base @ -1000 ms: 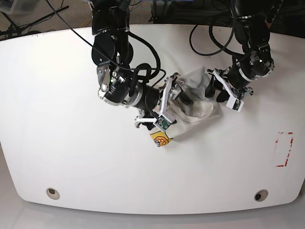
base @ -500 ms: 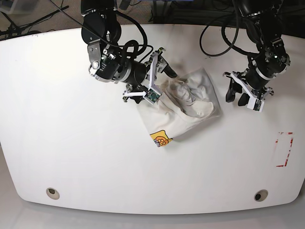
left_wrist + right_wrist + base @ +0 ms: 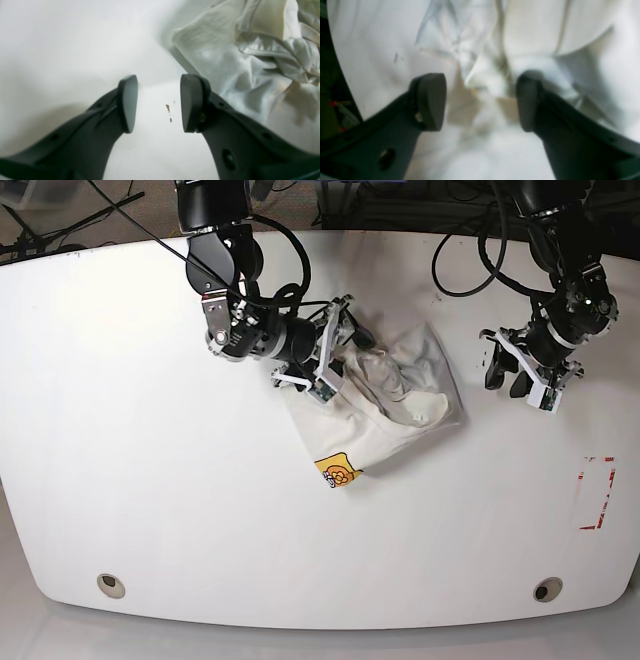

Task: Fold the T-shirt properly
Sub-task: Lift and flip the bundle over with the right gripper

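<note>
The T-shirt [image 3: 400, 395] lies crumpled in an off-white heap at the middle of the white table [image 3: 150, 460], its yellow-orange patch label [image 3: 337, 472] at the front corner. My right gripper [image 3: 352, 338] hovers at the heap's upper-left edge. In the right wrist view, the right gripper [image 3: 478, 101] stands open with a raised fold of the T-shirt [image 3: 485, 80] between its fingers [image 3: 430, 100], which are apart from the cloth. My left gripper [image 3: 503, 377] is off to the shirt's right. In the left wrist view, the left gripper [image 3: 158, 103] is open over bare table, and the T-shirt [image 3: 237, 65] lies beside one finger.
A red-marked rectangle [image 3: 597, 493] sits near the table's right edge. Two round holes [image 3: 111, 585] [image 3: 546, 589] lie along the front edge. Cables and arm bases crowd the back edge. Small brown specks [image 3: 168, 107] dot the table under the left gripper.
The right gripper moved down and toward the heap's upper-left edge. The left gripper pulled away to the right, clear of the cloth.
</note>
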You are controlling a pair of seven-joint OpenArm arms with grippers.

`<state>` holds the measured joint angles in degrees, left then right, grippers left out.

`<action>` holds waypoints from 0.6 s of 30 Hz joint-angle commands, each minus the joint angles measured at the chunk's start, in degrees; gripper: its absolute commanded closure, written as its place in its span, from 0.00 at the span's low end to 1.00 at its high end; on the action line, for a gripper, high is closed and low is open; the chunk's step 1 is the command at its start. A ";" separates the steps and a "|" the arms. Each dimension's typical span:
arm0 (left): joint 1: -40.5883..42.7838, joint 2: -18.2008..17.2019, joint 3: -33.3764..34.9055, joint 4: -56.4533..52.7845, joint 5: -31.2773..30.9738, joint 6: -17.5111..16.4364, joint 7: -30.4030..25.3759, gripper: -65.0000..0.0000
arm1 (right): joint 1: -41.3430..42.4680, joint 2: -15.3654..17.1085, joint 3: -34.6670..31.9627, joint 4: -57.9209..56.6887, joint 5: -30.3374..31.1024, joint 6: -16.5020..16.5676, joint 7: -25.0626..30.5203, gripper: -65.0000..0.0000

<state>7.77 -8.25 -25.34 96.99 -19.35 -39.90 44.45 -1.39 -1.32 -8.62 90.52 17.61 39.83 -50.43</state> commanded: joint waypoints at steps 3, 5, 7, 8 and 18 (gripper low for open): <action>-0.96 -0.41 -0.02 -3.06 -0.82 -0.10 -1.15 0.60 | 1.52 -1.18 -0.12 -0.02 1.52 0.17 3.27 0.81; -0.96 -0.41 0.51 -4.37 -1.00 -0.10 -1.15 0.60 | 1.52 -1.27 -0.12 1.74 1.78 0.17 3.18 0.96; -0.96 -0.41 2.00 -5.25 -0.91 -0.10 -1.15 0.60 | 1.17 -1.80 -0.12 3.15 1.52 0.17 3.01 0.97; -0.96 -0.58 2.62 -5.52 -0.91 -0.10 -1.24 0.60 | 1.08 -1.97 -0.04 3.94 1.43 0.17 3.01 0.97; -0.96 -0.67 3.41 -6.92 -0.82 -0.10 -1.24 0.60 | 0.03 -5.23 -3.73 15.37 1.87 0.17 -5.70 0.97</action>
<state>7.60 -8.32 -21.91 89.23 -19.14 -39.90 44.29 -2.50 -5.63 -10.66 103.90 17.89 39.46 -56.84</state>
